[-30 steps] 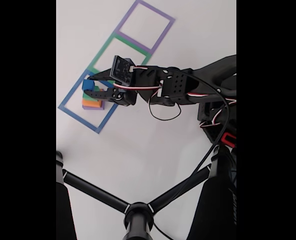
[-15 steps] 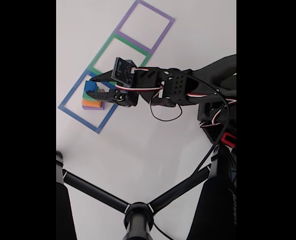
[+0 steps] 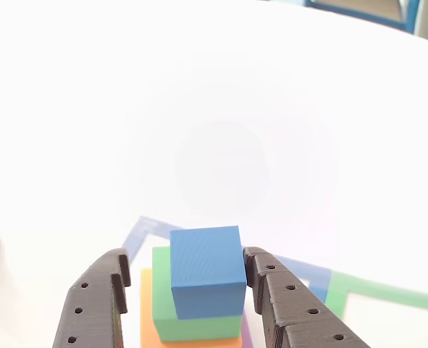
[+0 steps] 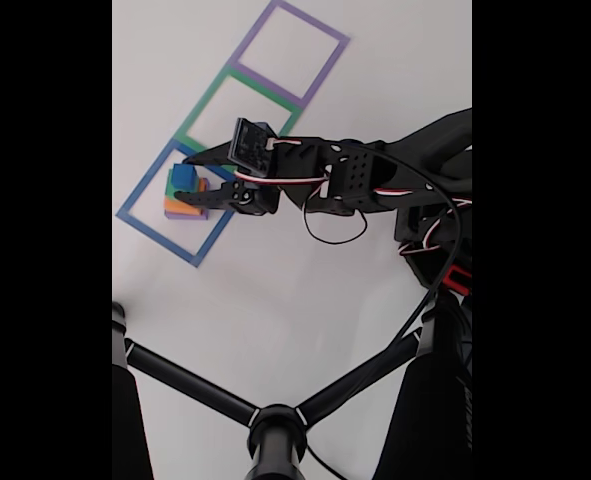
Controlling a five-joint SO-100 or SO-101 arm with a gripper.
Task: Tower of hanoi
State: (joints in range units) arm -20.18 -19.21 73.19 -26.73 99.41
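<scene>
1. The tower of hanoi [image 3: 199,304] is a stack of matte square blocks: blue block [image 3: 207,272] on top, green block [image 3: 192,322] under it, orange block [image 3: 150,319] below.
2. The gripper [image 3: 188,279] has its jaws spread, one on each side of the blue block; the right one is close against it, the left apart.
3. In the fixed view the stack [image 4: 185,195] sits inside the blue taped outline [image 4: 150,230], between the jaws.

Blue block [image 3: 206,270], green block [image 3: 192,319], orange block [image 3: 150,319], black jaws
</scene>
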